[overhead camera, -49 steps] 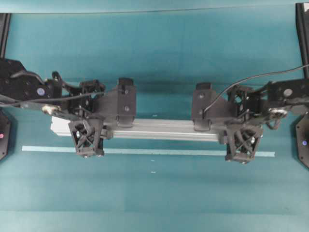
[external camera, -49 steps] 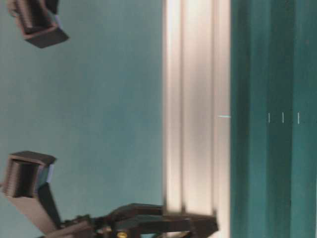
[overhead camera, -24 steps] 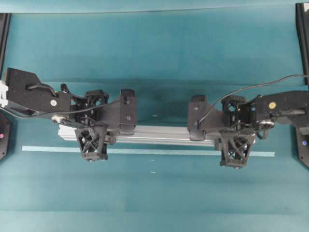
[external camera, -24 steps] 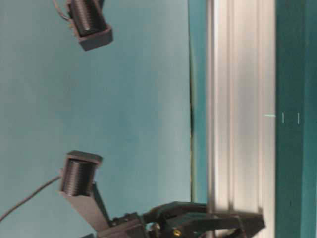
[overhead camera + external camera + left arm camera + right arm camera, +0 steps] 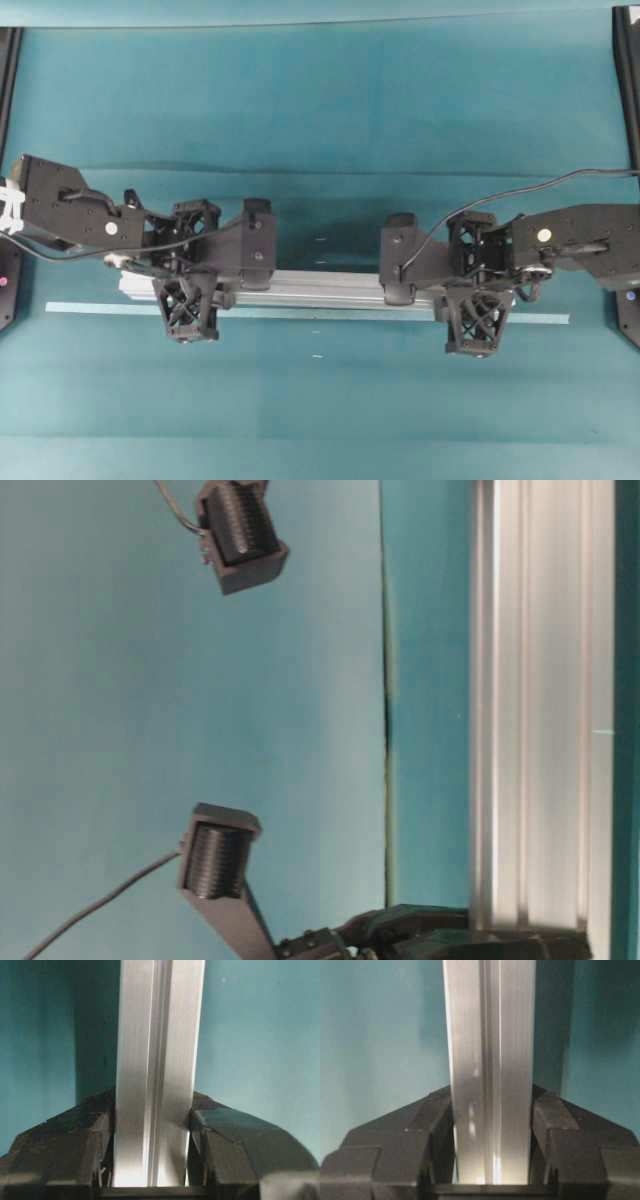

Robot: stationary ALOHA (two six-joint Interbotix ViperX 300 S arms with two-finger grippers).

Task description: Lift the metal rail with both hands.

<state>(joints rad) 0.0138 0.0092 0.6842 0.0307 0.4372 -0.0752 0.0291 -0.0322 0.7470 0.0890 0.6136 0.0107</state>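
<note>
1. The step in hand is the lowering of the rail: the metal rail [image 5: 320,290] lies level across the middle of the overhead view, from 9 o'clock to 3 o'clock, and seems clear of the counter [image 5: 320,120] (the table-level view shows a strip of teal beside it).
2. The left gripper [image 5: 188,290] pinches the rail near its 9 o'clock end; its fingers [image 5: 100,1135] press on both sides.
3. The right gripper [image 5: 478,298] pinches it near the 3 o'clock end in the same way.
4. The next move, I judge, calls for both arms to finish lowering together, so the rail does not tilt or twist.
5. The pale tape strip [image 5: 545,319] lies just at 6 o'clock of the rail. Toward 12 and 6 o'clock the counter shows wide bare room; black frame posts [image 5: 628,70] stand at the side edges.
</note>
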